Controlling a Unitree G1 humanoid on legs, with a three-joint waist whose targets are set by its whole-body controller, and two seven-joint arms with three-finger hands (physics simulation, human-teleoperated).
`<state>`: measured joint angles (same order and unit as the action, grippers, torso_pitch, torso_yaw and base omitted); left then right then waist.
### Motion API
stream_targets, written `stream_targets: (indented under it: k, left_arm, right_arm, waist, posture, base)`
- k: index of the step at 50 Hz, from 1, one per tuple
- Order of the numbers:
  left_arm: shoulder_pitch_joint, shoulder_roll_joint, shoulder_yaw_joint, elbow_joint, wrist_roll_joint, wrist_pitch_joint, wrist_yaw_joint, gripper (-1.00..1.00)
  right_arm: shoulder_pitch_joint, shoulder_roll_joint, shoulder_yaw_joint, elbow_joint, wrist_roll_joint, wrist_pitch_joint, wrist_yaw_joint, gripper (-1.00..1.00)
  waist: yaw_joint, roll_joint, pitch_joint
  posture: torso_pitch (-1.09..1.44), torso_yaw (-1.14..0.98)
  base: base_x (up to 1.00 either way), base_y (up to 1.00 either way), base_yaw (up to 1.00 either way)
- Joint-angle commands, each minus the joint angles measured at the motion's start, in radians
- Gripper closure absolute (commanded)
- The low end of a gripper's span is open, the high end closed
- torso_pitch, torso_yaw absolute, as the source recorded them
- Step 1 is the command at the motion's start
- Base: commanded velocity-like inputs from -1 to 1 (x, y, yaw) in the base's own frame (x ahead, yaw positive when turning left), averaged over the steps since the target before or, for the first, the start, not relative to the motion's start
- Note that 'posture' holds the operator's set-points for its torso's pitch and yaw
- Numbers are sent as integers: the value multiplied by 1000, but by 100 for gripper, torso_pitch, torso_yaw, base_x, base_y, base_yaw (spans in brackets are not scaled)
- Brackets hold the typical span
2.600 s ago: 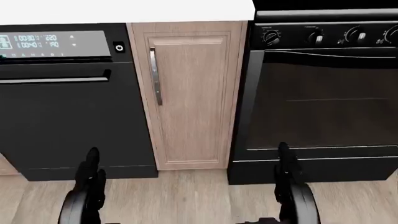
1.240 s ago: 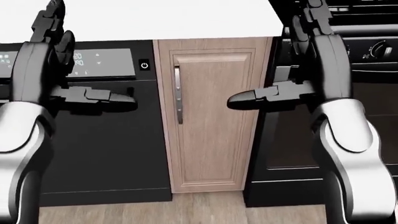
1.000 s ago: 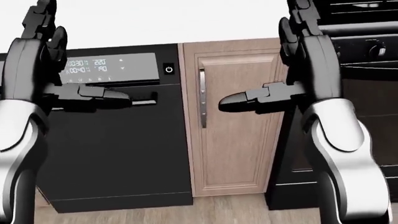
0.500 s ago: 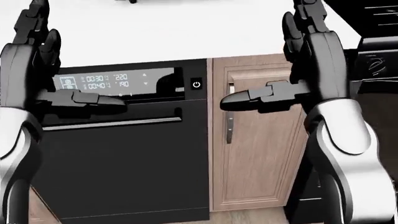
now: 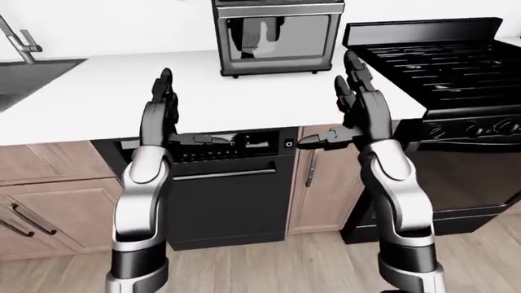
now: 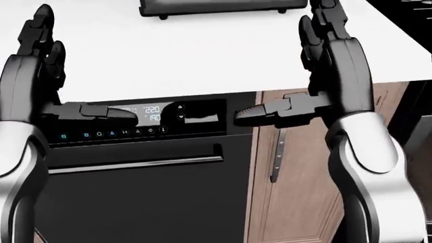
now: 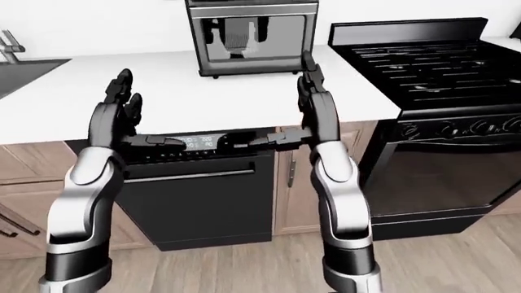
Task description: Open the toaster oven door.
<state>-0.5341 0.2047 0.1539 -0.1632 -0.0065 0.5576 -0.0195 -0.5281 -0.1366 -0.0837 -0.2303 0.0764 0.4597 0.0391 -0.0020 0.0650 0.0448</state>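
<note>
Left-eye view: both hands (image 5: 163,104) (image 5: 358,91) raised, fingers (image 5: 165,79) spread.

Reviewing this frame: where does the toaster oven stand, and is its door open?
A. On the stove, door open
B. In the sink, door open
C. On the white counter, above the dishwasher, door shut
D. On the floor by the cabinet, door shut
C: the toaster oven stands on the white counter, up-view of the dishwasher, its glass door upright and shut.
</note>
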Motion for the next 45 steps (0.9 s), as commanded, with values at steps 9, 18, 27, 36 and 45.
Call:
stream_targets:
  k: [9, 18, 27, 36, 45]
  left_arm:
    - [-15, 8, 0, -62, -5, -15, -5, -100]
    - [-15, 21, 12, -90, -13, 10, -11, -100]
    - [-21, 34, 20, -132, -18, 48, -10, -100]
    - [-19, 39, 26, -137, -13, 50, -6, -100]
    - [-22, 37, 24, -133, -10, 48, 0, -100]
  right_arm:
    - [-34, -16, -22, -36, -4, -1, 2, -100]
    - [-44, -22, -24, -47, -8, 15, 7, -100]
    - [-35, -25, -23, -118, -6, 43, 9, -100]
    - [7, -43, -50, -342, 6, 202, 5, -100]
    - [76, -39, -50, -443, -2, 231, 17, -100]
  waist:
    - [24, -88, -17]
    - [-5, -92, -27]
    - [5, 14, -29]
    - [16, -98, -34]
    - [-1, -77, -16]
  posture:
    - [0, 0]
    - [0, 0]
    - [0, 0]
    - [0, 0]
    - [0, 0]
  base:
    - [33, 11, 0]
    - [33, 20, 0]
    - [20, 23, 0]
    - [11, 25, 0]
    - [2, 9, 0]
